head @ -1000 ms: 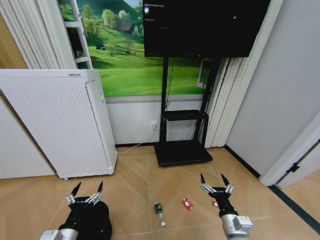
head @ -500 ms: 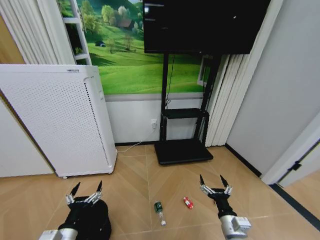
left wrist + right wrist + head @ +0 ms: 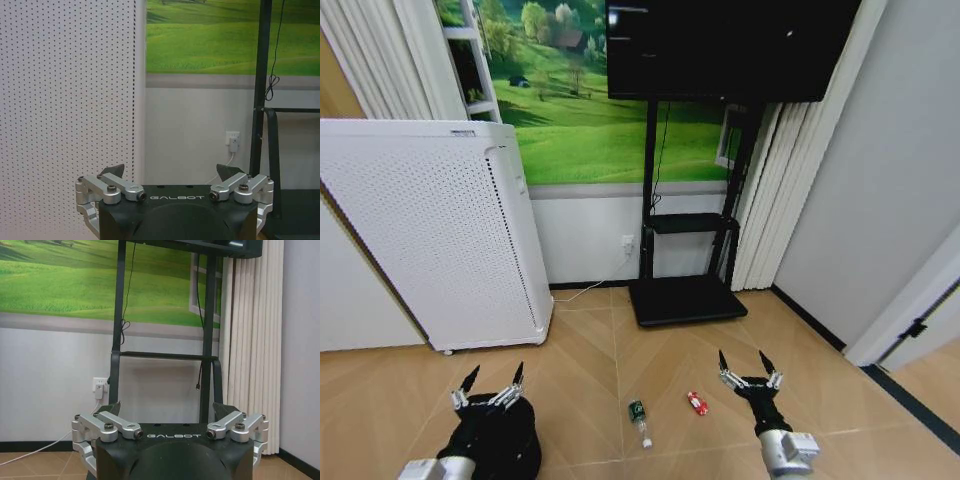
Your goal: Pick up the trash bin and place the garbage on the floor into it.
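1. Head view: the left gripper [image 3: 493,383] hangs low at the robot's left with its fingers spread wide and nothing between them. Right under and behind it sits the trash bin [image 3: 505,445], a small black round thing, partly covered by the arm. The right gripper [image 3: 750,368] is held low on the robot's right, its fingers likewise spread and empty. On the wooden floor [image 3: 590,350] between the two arms lies a clear bottle with a green label [image 3: 638,420], and just to its right a small red-and-white packet [image 3: 697,403] (close beside the right gripper, not touching it). A tall white perforated appliance [image 3: 430,230] stands against the wall to the left, a black TV stand [image 3: 685,290] farther back.

2. Left wrist view: the left gripper [image 3: 171,175] has its fingers [image 3: 114,171] wide apart, holding nothing, and faces the perforated appliance [image 3: 65,100] and the wall socket [image 3: 233,140].

3. Right wrist view: the right gripper [image 3: 169,410] is spread open and empty, pointing at the TV stand [image 3: 165,355] and a white curtain [image 3: 250,340].
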Tool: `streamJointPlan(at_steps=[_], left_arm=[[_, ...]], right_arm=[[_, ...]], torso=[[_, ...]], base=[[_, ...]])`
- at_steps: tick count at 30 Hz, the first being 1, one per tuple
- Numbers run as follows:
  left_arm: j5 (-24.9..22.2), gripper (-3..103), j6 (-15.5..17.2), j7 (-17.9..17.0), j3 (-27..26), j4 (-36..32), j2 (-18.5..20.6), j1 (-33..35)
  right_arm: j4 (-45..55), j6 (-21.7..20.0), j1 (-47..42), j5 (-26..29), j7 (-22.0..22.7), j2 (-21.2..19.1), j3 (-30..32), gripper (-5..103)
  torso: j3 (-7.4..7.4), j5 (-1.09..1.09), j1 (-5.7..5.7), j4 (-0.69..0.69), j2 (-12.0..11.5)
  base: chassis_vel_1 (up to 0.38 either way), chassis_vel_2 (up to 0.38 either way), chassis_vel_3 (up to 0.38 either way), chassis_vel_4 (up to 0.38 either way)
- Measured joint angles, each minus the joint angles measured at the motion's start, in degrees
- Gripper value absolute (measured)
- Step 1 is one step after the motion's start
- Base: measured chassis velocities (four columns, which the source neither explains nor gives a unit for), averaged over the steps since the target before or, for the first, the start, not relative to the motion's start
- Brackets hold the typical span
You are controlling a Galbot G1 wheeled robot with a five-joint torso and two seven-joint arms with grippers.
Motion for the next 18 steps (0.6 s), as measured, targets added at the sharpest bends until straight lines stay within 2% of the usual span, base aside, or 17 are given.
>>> streamJointPlan(at_steps=[14, 18], left_arm=[[0.6, 100, -0.7, -0.9, -0.3, 0.0, -0.2, 0.2], [1.1, 100, -2.8, -3.4, -1.2, 0.3, -0.1, 0.4]], right_arm=[[-0.1, 0.2, 0.1, 0.0, -0.1, -0.1, -0.1, 100], [-0.1, 0.2, 0.1, 0.0, -0.1, -0.1, -0.1, 100]], torso=[[-2.57, 0.0, -0.1, 0.0, -2.9], [-2.77, 0.0, -0.11, 0.0, -3.0]], base=[[0.0, 0.0, 0.0, 0.0], [0.0, 0.0, 0.0, 0.0]])
